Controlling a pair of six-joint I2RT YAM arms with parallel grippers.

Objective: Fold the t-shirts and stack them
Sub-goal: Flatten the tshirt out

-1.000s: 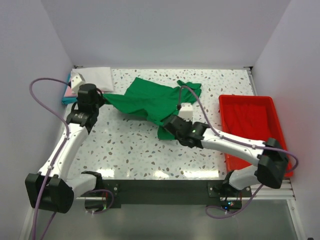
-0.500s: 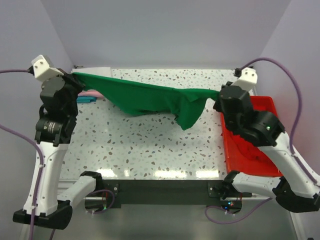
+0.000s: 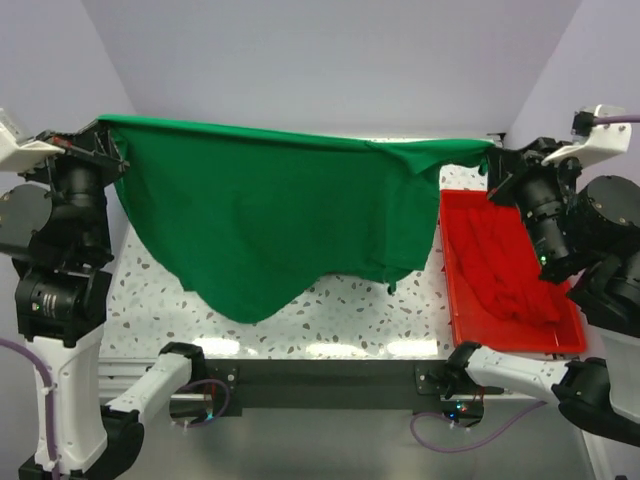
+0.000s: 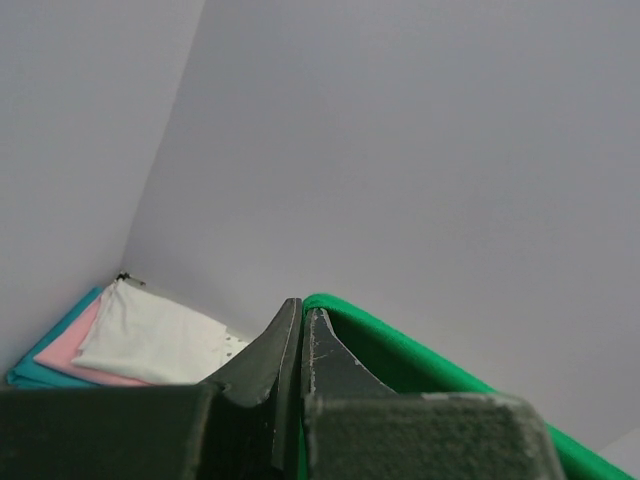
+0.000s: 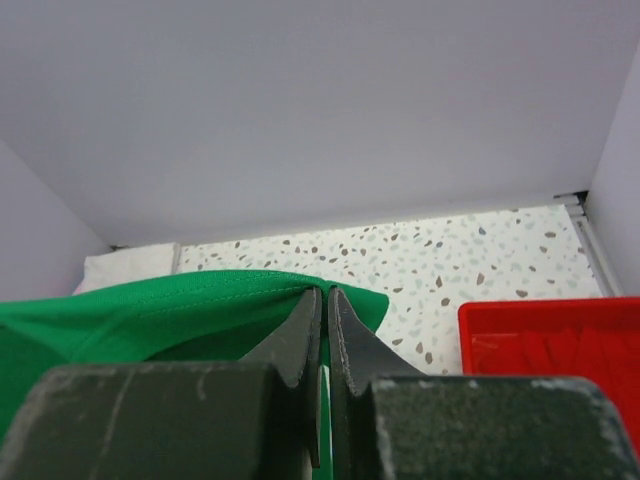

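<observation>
The bright green t-shirt [image 3: 270, 215] hangs spread out high above the table, stretched between both grippers. My left gripper [image 3: 105, 125] is shut on its left top corner; the green cloth [image 4: 400, 355] shows pinched at the left gripper's tips [image 4: 302, 305]. My right gripper [image 3: 490, 150] is shut on its right top corner; green cloth [image 5: 170, 300] is pinched at the right gripper's tips [image 5: 325, 292]. The folded white tee [image 4: 150, 340] lies on the pink one [image 4: 60, 350] and the teal one [image 4: 30, 372] in the far left corner, hidden by the green shirt in the top view.
A red plastic tray [image 3: 505, 265] stands along the right side of the table, also in the right wrist view [image 5: 550, 340]. White walls enclose the table at back and sides. The speckled tabletop [image 3: 330, 315] shows below the hanging shirt.
Both arms have risen and swung outward, lifting the green shirt off the table and stretching it wide in the air, where it now hangs spread.
</observation>
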